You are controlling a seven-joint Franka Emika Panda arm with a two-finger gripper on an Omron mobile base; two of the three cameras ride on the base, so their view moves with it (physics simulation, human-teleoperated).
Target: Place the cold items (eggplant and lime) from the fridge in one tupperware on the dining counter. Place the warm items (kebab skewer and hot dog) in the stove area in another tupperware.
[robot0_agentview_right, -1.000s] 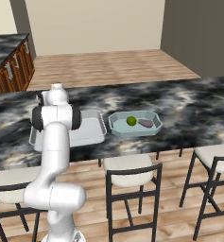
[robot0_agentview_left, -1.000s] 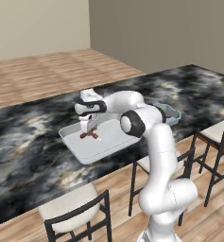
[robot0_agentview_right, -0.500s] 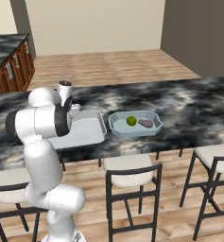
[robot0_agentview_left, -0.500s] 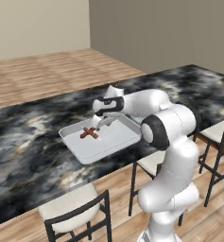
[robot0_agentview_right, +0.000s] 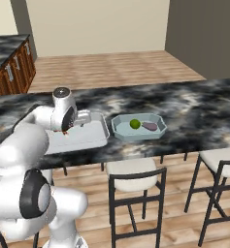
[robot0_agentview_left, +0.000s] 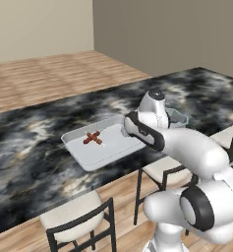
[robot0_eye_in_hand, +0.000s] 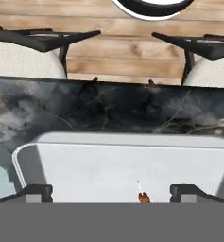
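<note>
We note a glossy black-and-white marbled dining counter (robot0_agentview_left: 34, 147), a pale grey tray (robot0_agentview_left: 103, 152), a yellow-green lime (robot0_agentview_right: 134, 124), a purple-grey eggplant (robot0_agentview_right: 149, 126), and a reddish-brown kebab skewer (robot0_agentview_left: 93, 139).

Lime (robot0_agentview_right: 134, 124), eggplant (robot0_agentview_right: 149, 127) side by side — blue tupperware (robot0_agentview_right: 117, 129).

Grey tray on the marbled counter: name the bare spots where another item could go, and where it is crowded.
In the grey tray, the near half, from the kebab skewer to the rim by the stools, lies bare. The spot right around the skewer is tight. The pale tupperware holds the lime and eggplant mid-right; its left end is free.
</note>
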